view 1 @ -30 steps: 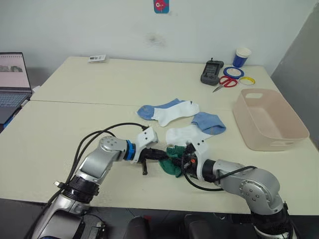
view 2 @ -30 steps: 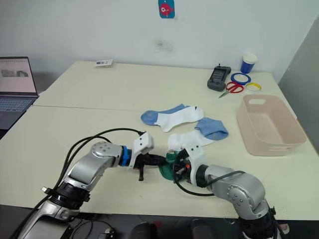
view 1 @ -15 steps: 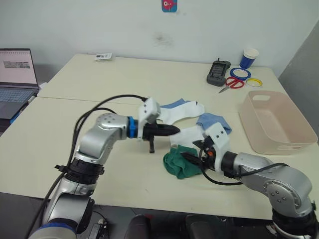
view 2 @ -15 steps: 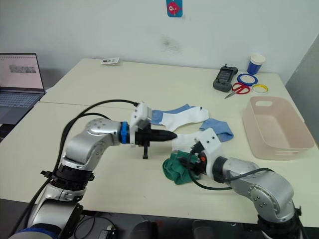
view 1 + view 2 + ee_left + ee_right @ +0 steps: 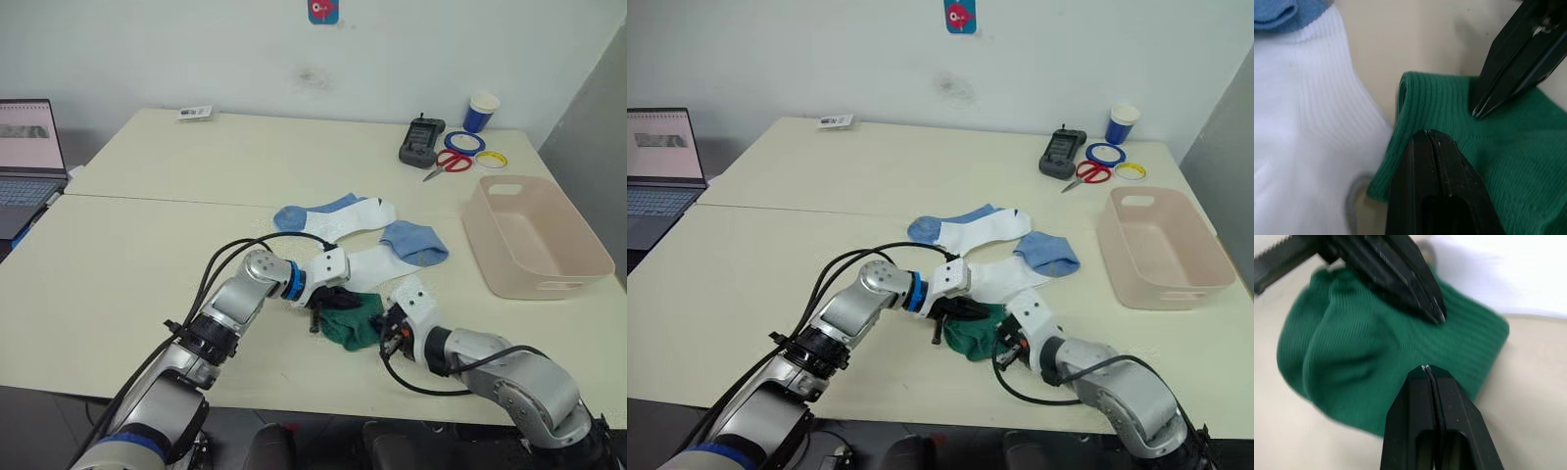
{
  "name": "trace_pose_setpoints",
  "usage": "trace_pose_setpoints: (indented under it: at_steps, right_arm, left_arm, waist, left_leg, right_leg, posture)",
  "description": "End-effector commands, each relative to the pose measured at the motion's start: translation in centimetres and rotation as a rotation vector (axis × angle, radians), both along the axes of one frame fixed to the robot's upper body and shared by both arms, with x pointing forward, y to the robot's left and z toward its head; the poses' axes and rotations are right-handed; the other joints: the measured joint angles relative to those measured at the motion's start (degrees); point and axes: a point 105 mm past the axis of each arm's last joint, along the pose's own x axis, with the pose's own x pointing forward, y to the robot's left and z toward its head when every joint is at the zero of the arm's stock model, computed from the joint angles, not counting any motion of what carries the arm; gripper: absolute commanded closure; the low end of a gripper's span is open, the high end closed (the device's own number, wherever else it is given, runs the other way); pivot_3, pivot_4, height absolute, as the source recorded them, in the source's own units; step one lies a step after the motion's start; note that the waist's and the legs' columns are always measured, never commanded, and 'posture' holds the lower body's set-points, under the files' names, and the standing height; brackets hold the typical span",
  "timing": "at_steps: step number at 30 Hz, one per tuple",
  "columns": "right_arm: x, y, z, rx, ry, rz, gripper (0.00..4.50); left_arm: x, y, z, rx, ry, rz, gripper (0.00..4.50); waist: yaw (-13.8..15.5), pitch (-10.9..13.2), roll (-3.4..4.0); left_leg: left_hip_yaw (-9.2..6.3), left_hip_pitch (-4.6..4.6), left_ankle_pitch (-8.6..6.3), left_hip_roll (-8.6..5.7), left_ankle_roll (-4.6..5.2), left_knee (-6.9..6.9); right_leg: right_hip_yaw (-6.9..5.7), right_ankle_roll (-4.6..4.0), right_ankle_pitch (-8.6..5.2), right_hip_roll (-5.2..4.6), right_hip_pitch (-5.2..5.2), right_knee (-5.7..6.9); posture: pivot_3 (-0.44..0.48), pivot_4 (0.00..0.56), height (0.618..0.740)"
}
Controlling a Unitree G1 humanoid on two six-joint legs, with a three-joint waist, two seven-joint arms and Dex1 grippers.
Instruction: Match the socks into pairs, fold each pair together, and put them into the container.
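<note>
The green socks [image 5: 351, 320] lay bunched in one dark green heap near the front edge of the table [image 5: 147, 245], just in front of the white socks. The left gripper [image 5: 338, 299] reached in from the left and rested its tips on the far left part of the heap. In the left wrist view its two black fingers [image 5: 1437, 186] were pressed flat together, with no gap between them, their tips lying on the ribbed green cloth; they did not appear to have any fabric between them. The right gripper [image 5: 386, 327] came from the right, its tips touching the near right edge of the same heap. In the right wrist view its fingers [image 5: 1425, 401] were likewise closed tight against each other, tips down on the green cloth, with nothing visibly pinched.

One white sock [image 5: 377, 264] with a light-blue end lay just beyond the heap and touched it. The other white sock [image 5: 333, 215] lay farther back, towards the middle of the table. The container [image 5: 534, 235], a pale pink tub, stood well to the right of the socks, near the right edge of the table, with no sock inside it.
</note>
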Motion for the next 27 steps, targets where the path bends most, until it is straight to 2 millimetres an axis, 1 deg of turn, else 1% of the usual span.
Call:
trace_pose_setpoints:
  at_steps: [1,4,6,7,8,11,12,14,16,17,20,22,25,27]
  right_arm:
    - [-1.1,-0.1,0.1,-0.016,0.0,0.037,4.45]
    - [-1.6,0.0,0.6,-0.015,-0.018,0.063,4.45]
    - [-1.4,0.2,1.8,0.004,-0.062,0.08,4.45]
    - [-1.1,0.2,2.6,0.018,-0.088,0.078,4.45]
    - [-0.8,0.2,3.1,0.027,-0.103,0.075,4.45]
    - [-0.1,0.0,4.0,0.039,-0.128,0.06,4.45]
    - [0.5,0.0,4.2,0.044,-0.141,0.044,4.45]
    - [2.0,0.0,4.2,0.043,-0.16,0.0,4.45]
    - [3.4,0.4,3.3,0.027,-0.153,-0.024,4.45]
    - [3.8,0.5,2.9,0.02,-0.149,-0.027,4.45]
    - [4.1,1.0,2.4,0.02,-0.139,-0.02,4.45]
    - [4.2,1.1,1.6,0.002,-0.122,-0.014,4.45]
    - [4.3,0.5,0.7,-0.038,-0.109,-0.025,4.45]
    - [4.5,-0.4,0.5,-0.062,-0.113,-0.05,4.45]
  left_arm:
    - [0.5,1.6,-0.6,0.04,-0.012,0.035,4.5]
    - [0.4,1.5,0.8,-0.032,-0.014,0.03,4.5]
    - [-0.6,1.0,3.0,-0.125,-0.006,-0.045,4.5]
    - [-1.5,0.7,4.2,-0.164,-0.006,-0.102,4.5]
    - [-2.1,0.5,4.8,-0.184,-0.005,-0.14,4.5]
    - [-2.9,0.3,5.3,-0.181,0.021,-0.161,4.5]
    - [-3.1,0.2,5.4,-0.175,0.014,-0.175,4.5]
    - [-3.7,-0.1,4.8,-0.14,0.021,-0.21,4.5]
    - [-3.9,0.3,2.6,-0.047,0.043,-0.219,4.5]
    - [-3.9,0.6,1.8,-0.012,0.054,-0.215,4.5]
    - [-3.6,1.2,0.3,0.041,0.057,-0.198,4.5]
    - [-3.4,1.7,-0.6,0.07,0.068,-0.182,4.5]
    - [-3.2,2.5,-1.7,0.114,0.063,-0.168,4.5]
    - [-3.1,2.9,-1.8,0.113,0.072,-0.146,4.5]
  waist:
    - [-0.04,0.0,0.0]
    - [-0.14,0.0,0.0]
    - [-0.21,0.01,0.0]
    - [-0.28,0.04,0.0]
    - [-0.3,0.06,0.01]
    - [-0.08,0.05,0.02]
    - [-0.05,0.05,0.02]
    - [-0.1,0.06,0.02]
    - [-0.16,0.06,0.02]
    - [-0.19,0.05,0.03]
    - [0.02,0.05,0.03]
    - [0.22,0.05,0.03]
    - [0.25,0.04,0.04]
    - [0.25,0.04,0.04]
  left_leg:
    - [0.01,0.02,0.0,-0.01,0.0,0.0]
    - [0.01,0.1,0.0,0.0,0.0,0.0]
    - [0.01,0.1,0.0,0.0,0.0,-0.01]
    - [0.0,0.09,0.0,0.0,0.0,-0.01]
    - [0.0,0.08,0.0,0.0,0.0,-0.01]
    - [-0.03,0.03,0.01,0.01,-0.01,0.0]
    - [-0.03,0.04,0.01,-0.01,-0.01,0.0]
    - [-0.03,0.05,0.01,-0.01,-0.01,0.01]
    - [0.0,0.08,0.01,-0.03,-0.01,0.01]
    - [-0.01,0.08,0.01,-0.04,-0.01,0.01]
    - [0.02,0.11,0.0,-0.06,0.0,-0.03]
    - [0.0,0.02,0.0,0.0,0.0,-0.02]
    - [0.03,0.01,0.0,0.0,0.0,0.0]
    - [0.02,0.02,0.0,0.0,0.0,0.02]
  right_leg:
    - [0.0,0.0,0.0,-0.02,0.0,0.0]
    - [0.01,0.01,0.0,-0.02,0.05,0.03]
    - [0.0,0.01,0.0,0.01,0.04,0.04]
    - [-0.01,0.01,0.0,0.01,0.04,0.04]
    - [-0.01,0.01,0.0,0.03,0.01,0.04]
    - [-0.04,0.01,0.0,0.0,0.01,0.03]
    - [-0.03,0.01,0.0,-0.02,0.04,0.02]
    - [-0.03,0.01,0.0,-0.02,0.04,0.02]
    - [-0.01,0.01,0.0,0.0,0.04,0.02]
    - [-0.01,0.01,0.0,0.01,0.04,0.03]
    - [0.02,0.0,0.0,0.03,0.02,0.03]
    - [-0.01,0.0,0.01,0.03,-0.04,0.03]
    - [0.02,0.0,0.01,0.0,-0.04,0.03]
    - [0.01,-0.01,0.01,-0.01,-0.01,0.04]
  posture:
    - [0.0,0.15,0.725]
    - [0.0,0.15,0.725]
    - [0.0,0.15,0.725]
    - [0.0,0.15,0.725]
    - [0.0,0.15,0.725]
    - [0.0,0.15,0.725]
    - [0.0,0.15,0.725]
    - [0.0,0.15,0.725]
    - [0.0,0.15,0.725]
    - [0.0,0.15,0.725]
    - [0.0,0.15,0.725]
    - [0.0,0.15,0.725]
    - [0.0,0.15,0.725]
    - [0.0,0.15,0.725]
